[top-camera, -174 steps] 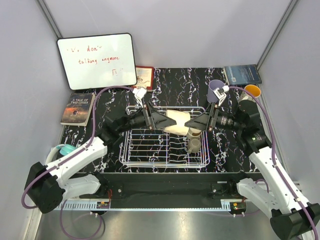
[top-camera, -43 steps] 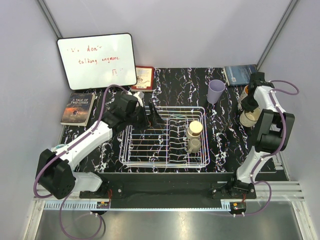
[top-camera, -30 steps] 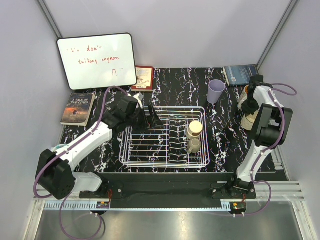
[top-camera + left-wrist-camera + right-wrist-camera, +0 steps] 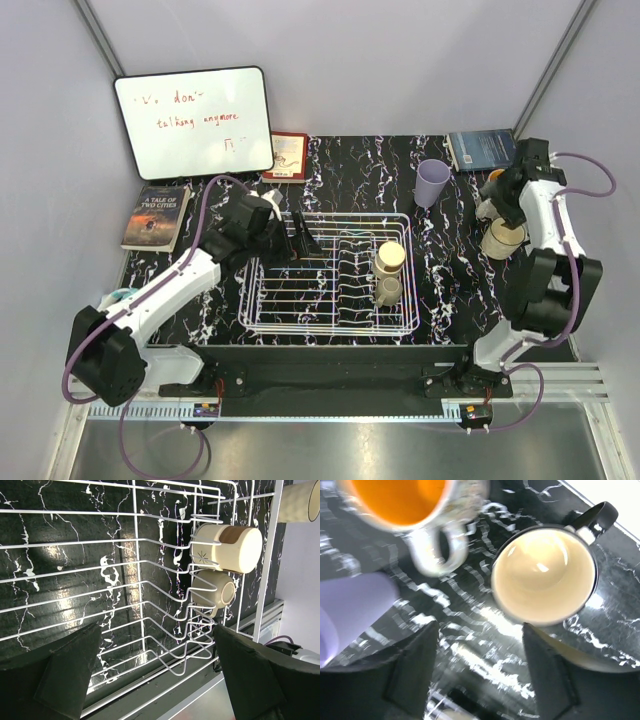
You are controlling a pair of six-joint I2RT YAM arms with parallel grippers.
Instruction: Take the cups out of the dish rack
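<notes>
The white wire dish rack (image 4: 262, 322) stands mid-table. In its right part a cream-and-tan cup (image 4: 389, 257) and a small olive-grey cup (image 4: 388, 291) lie among the prongs; both also show in the left wrist view, the cream-and-tan cup (image 4: 227, 541) above the olive-grey cup (image 4: 214, 592). My left gripper (image 4: 305, 236) is open and empty over the rack's far left part (image 4: 135, 555). A lavender cup (image 4: 432, 182), a cream cup with a dark rim (image 4: 500, 238) and an orange-lined mug (image 4: 496, 178) stand on the table to the right. My right gripper (image 4: 503, 198) is open and empty above them (image 4: 480, 672).
In the right wrist view the cream cup (image 4: 544, 575), the orange-lined mug (image 4: 400, 500) and the lavender cup (image 4: 350, 610) stand close together. A whiteboard (image 4: 193, 122), a paperback (image 4: 156, 216), a small red book (image 4: 288, 155) and a blue book (image 4: 484, 149) lie along the back.
The large cream cup that both grippers held over the rack now stands on the table at the right. My right gripper has let go and drawn back from it. My left gripper shifted slightly over the rack.
</notes>
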